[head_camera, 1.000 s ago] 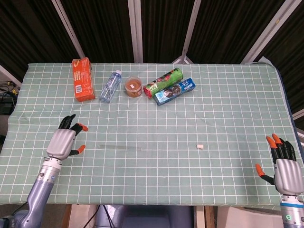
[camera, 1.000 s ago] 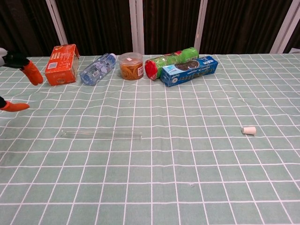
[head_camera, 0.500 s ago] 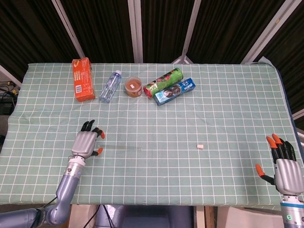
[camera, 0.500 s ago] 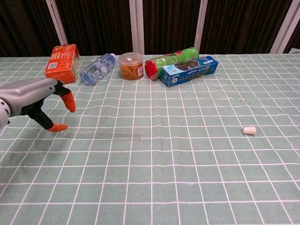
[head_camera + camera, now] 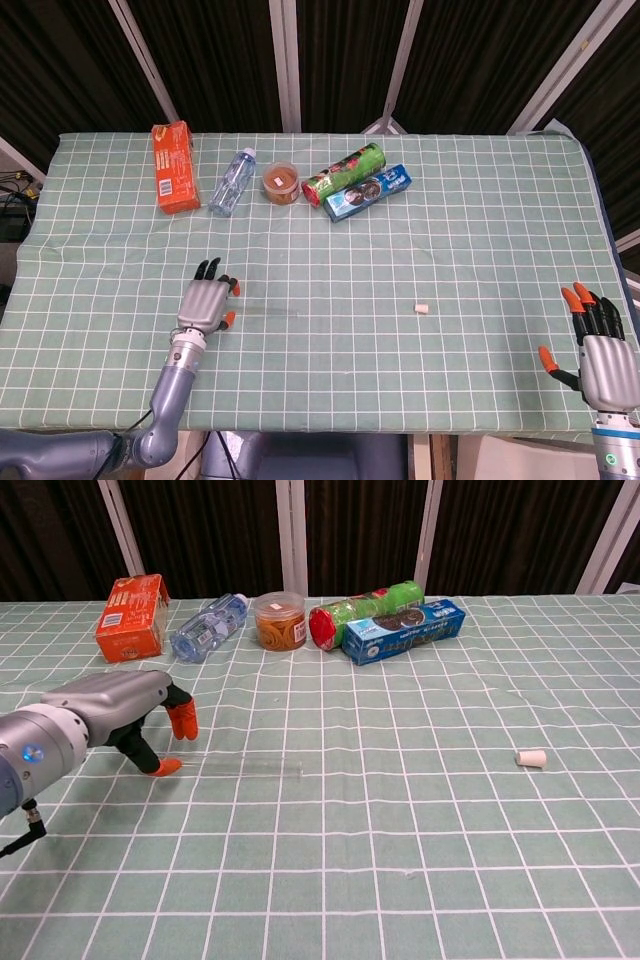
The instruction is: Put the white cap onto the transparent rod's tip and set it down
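Green checked surface [image 5: 470,260]: transparent rod [image 5: 245,768] lies flat, left hand [image 5: 206,300] spread over its 9 o'clock end, nothing gripped. White cap [image 5: 422,308] sits well apart at 3 o'clock. Right hand [image 5: 598,352] idle, spread. Risk: I nudge the rod and it rolls.

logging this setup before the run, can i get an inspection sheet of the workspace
surface: table under a green cloth with white grid, some wrinkles.
job's things: clear rod lies flat at left centre; white cap lies apart from it to the right, not fitted.
clutter: along the far edge, orange box, water bottle on its side, round tub, green can and blue packet, both lying down.
hands: left hand at the rod's left end, fingers apart, no grip seen; right hand open at the near right edge.
cables: dark cables off the left edge.
surroundings: dark curtains, pale frame posts.
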`<state>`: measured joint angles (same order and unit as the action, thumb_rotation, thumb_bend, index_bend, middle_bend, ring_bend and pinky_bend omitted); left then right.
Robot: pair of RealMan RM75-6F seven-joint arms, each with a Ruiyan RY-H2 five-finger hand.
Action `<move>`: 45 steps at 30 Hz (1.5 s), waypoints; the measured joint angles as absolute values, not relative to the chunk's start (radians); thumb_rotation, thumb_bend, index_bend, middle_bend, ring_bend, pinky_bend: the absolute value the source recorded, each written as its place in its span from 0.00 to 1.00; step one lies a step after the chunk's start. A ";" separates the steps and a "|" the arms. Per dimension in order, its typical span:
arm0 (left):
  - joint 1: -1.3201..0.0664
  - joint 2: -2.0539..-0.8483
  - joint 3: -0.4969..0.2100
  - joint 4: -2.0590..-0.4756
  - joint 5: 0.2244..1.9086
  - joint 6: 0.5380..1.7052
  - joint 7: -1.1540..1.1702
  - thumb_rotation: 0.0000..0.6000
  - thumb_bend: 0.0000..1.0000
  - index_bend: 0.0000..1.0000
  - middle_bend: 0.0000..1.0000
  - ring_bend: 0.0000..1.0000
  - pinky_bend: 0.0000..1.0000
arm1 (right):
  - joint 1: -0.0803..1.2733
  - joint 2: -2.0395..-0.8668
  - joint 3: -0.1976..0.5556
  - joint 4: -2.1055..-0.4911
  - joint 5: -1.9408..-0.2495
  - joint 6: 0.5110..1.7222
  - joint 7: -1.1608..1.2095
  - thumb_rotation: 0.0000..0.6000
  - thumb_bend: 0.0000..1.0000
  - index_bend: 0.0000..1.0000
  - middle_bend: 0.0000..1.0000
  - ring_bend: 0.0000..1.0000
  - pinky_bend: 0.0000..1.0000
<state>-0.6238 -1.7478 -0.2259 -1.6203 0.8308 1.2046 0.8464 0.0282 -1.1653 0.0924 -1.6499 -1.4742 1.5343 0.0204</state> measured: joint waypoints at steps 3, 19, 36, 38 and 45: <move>-0.639 -1.764 -0.223 -1.619 0.822 1.209 0.864 1.00 0.43 0.42 0.38 0.02 0.00 | 0.028 -1.165 0.093 -1.650 -1.473 1.533 0.022 1.00 0.35 0.00 0.00 0.00 0.00; -0.682 -1.823 -0.216 -1.575 0.780 1.234 0.906 1.00 0.43 0.44 0.44 0.04 0.00 | 0.028 -1.162 0.093 -1.654 -1.472 1.533 0.036 1.00 0.35 0.00 0.00 0.00 0.00; -0.695 -1.824 -0.199 -1.572 0.792 1.242 0.890 1.00 0.70 0.55 0.56 0.09 0.00 | 0.025 -1.164 0.093 -1.656 -1.476 1.540 0.043 1.00 0.35 0.00 0.00 0.00 0.00; -0.694 -1.821 -0.198 -1.573 0.804 1.244 0.880 1.00 0.72 0.56 0.56 0.09 0.00 | 0.024 -1.164 0.092 -1.656 -1.476 1.541 0.043 1.00 0.35 0.00 0.00 0.00 0.00; -0.691 -1.803 -0.193 -1.572 0.855 1.243 0.827 1.00 0.77 0.56 0.57 0.10 0.00 | 0.024 -1.166 0.092 -1.655 -1.479 1.543 0.042 1.00 0.35 0.00 0.00 0.00 0.00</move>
